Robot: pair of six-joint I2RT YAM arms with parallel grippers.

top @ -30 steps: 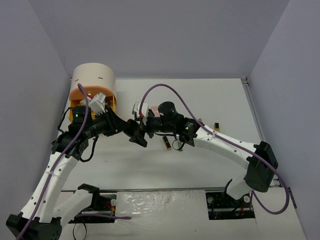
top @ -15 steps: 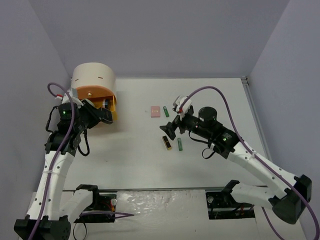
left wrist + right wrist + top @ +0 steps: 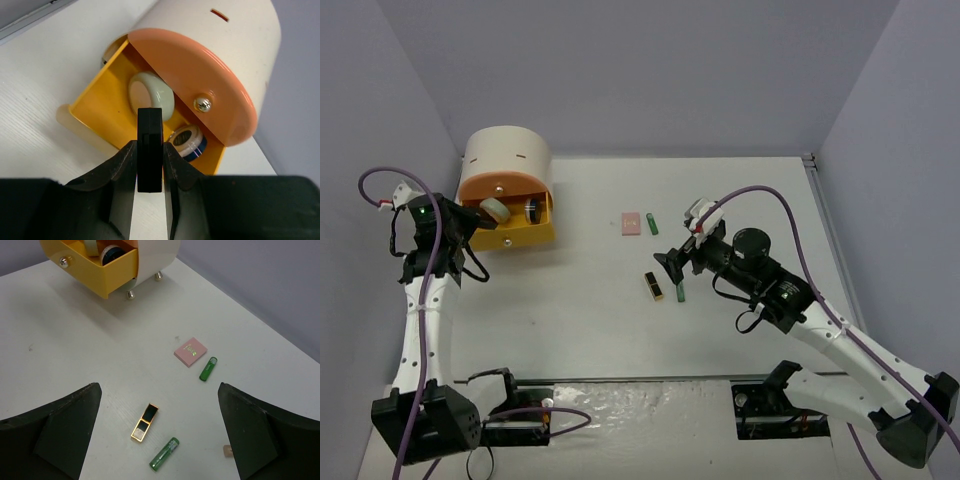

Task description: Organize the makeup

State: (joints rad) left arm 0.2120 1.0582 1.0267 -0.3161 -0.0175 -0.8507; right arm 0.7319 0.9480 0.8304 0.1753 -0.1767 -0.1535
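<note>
Stowing black square compact (image 3: 149, 131), clamped in left jaws, before open yellow drawer (image 3: 525, 236) at upper left holding sage compact (image 3: 150, 92). Hovering with right jaws agape over gold-and-black lipstick on worktop. Next: ease into drawer gap, release.

White tube links (image 3: 420, 330), black joints (image 3: 756, 246), tiny green lights (image 3: 420, 210), looping purple cables (image 3: 775, 195); the left gripper (image 3: 150, 150) and right gripper (image 3: 672, 264) are matte black.
</note>
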